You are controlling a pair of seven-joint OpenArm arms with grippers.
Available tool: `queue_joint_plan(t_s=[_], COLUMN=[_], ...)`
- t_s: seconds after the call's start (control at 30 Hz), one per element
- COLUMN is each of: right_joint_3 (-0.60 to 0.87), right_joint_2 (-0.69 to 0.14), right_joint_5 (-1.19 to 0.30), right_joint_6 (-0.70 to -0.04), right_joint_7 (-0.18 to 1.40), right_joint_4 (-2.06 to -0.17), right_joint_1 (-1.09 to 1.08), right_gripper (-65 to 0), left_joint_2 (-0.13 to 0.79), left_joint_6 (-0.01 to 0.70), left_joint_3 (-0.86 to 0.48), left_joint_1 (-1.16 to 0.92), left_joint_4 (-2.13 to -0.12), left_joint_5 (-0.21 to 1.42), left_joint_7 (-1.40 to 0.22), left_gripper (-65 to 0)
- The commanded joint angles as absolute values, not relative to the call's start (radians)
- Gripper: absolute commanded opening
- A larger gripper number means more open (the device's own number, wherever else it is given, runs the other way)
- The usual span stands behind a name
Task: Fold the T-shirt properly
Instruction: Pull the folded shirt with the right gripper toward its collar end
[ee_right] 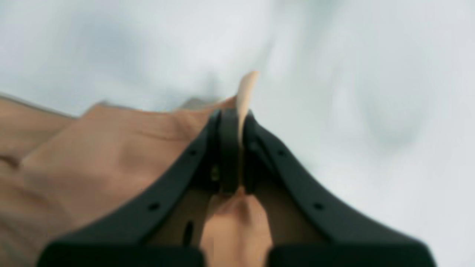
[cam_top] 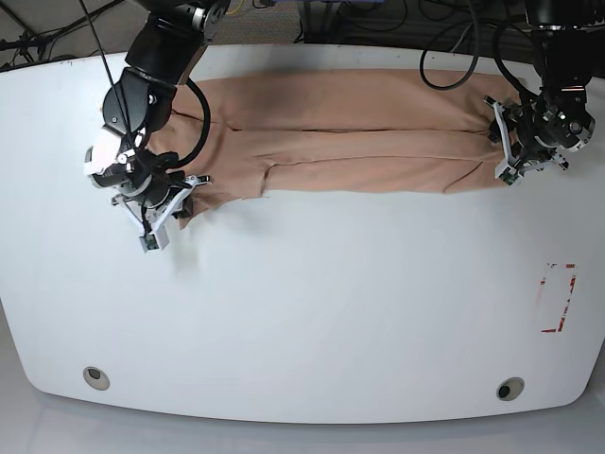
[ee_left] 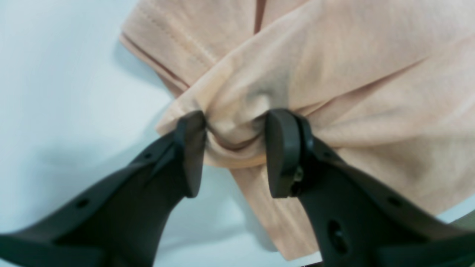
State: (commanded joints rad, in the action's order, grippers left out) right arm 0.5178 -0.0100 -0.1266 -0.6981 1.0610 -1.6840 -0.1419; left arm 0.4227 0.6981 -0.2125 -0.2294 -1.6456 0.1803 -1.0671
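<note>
The peach T-shirt (cam_top: 359,142) lies as a long strip across the far side of the white table (cam_top: 331,312). My left gripper (cam_top: 503,149) is at the strip's right end; in the left wrist view the left gripper (ee_left: 235,128) has its jaws partly closed, with a bunch of the T-shirt (ee_left: 352,74) pinched between the tips. My right gripper (cam_top: 161,222) is at the strip's left end. In the right wrist view the right gripper (ee_right: 239,118) is shut on a thin edge of the T-shirt (ee_right: 111,148) that sticks out past the pads. No smiley print shows.
A red dashed rectangle (cam_top: 558,298) is marked on the table at the right. Two round fittings (cam_top: 95,376) (cam_top: 510,388) sit near the front edge. Cables (cam_top: 444,47) hang behind the table's far edge.
</note>
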Motion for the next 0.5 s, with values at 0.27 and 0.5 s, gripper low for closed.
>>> queue_joint_plan(t_s=[0.27, 0.5], right_joint_3=[0.519, 0.519], right_joint_2=[-0.01, -0.005], right_joint_5=[-0.127, -0.128], right_joint_6=[-0.698, -0.698], right_joint_7=[1.156, 1.181], right_joint_4=[-1.853, -1.951], right_joint_1=[-0.058, 0.042], right_gripper=[-65.0, -65.0], left_joint_2=[0.424, 0.426], left_joint_6=[0.698, 0.698], left_joint_3=[-0.213, -0.213], left_joint_1=[-0.229, -0.229], left_joint_4=[-1.646, -1.646], left_joint_5=[0.18, 0.18], left_joint_7=[-1.067, -1.067], left_gripper=[-40.6, -40.6])
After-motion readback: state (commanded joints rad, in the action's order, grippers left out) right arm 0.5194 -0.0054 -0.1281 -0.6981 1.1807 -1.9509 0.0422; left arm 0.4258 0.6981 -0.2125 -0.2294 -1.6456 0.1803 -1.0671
